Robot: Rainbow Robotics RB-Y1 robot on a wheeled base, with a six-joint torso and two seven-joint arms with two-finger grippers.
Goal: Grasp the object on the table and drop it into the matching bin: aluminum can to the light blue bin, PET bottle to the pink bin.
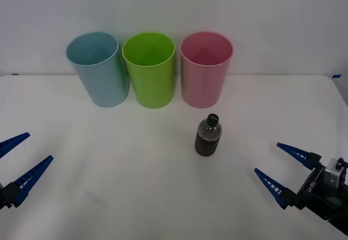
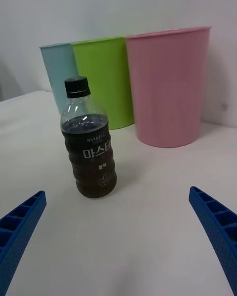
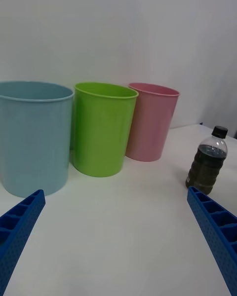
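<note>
A small PET bottle (image 1: 208,135) (image 2: 89,138) (image 3: 207,160) with a black cap and dark body stands upright on the white table (image 1: 136,180), just in front of the pink bin (image 1: 206,69) (image 2: 170,86) (image 3: 150,121). The light blue bin (image 1: 98,68) (image 2: 58,76) (image 3: 32,135) is at the left end of the row. My right gripper (image 1: 277,169) (image 2: 118,241) is open near the front right, a short way right of the bottle and apart from it. At the front left edge my left gripper (image 1: 19,161) (image 3: 116,237) is open and holds nothing.
A lime green bin (image 1: 149,68) (image 2: 104,81) (image 3: 102,128) stands between the blue and pink ones, the three side by side along the table's back by a white wall. Bare tabletop lies in front of the bins and around the bottle.
</note>
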